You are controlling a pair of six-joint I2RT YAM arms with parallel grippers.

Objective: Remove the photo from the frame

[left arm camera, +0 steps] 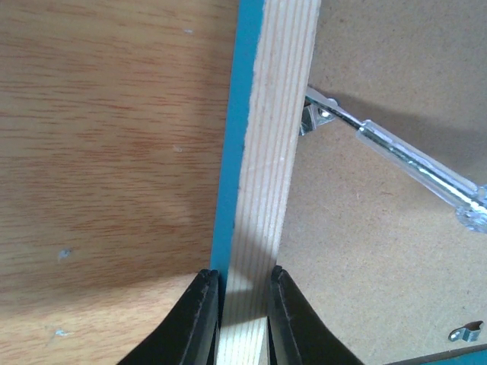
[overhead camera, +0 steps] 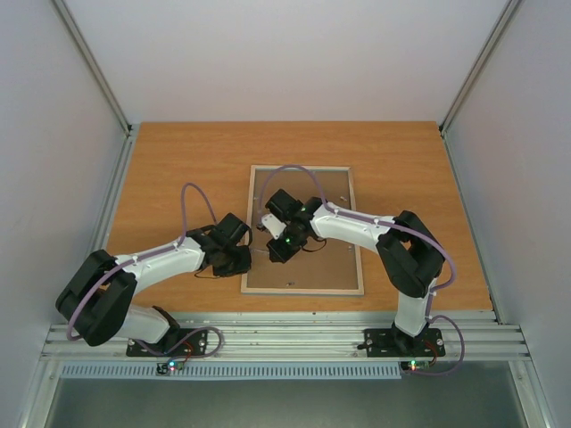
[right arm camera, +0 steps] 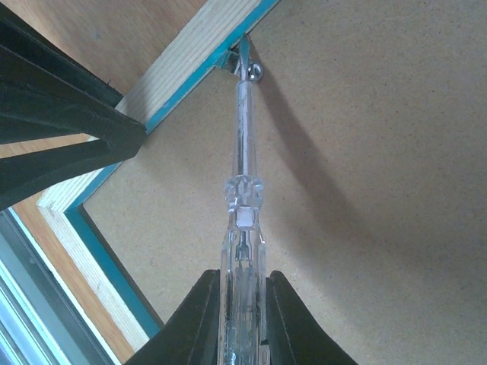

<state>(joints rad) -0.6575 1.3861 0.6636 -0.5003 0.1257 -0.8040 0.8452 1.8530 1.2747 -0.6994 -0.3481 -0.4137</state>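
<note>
At the frame [left arm camera: 274,152] edge, left jaws; screwdriver [right arm camera: 242,228] in right jaws.

The left arm [overhead camera: 165,259] and right arm [overhead camera: 348,225] are built alike: smooth white link shells between bulky black joint housings. A thin lilac cable [overhead camera: 185,205] loops along the left arm, and a second lilac cable [overhead camera: 290,168] arcs over the right one. Each arm is bolted to a black base plate [overhead camera: 174,343] with small red and green lights [overhead camera: 169,366] just in front (a green lamp [overhead camera: 288,241] also glows at the right wrist). The left gripper [left arm camera: 237,280] and right gripper [right arm camera: 242,283] each end in 2 tapered matte-black fingers [left arm camera: 199,319].
</note>
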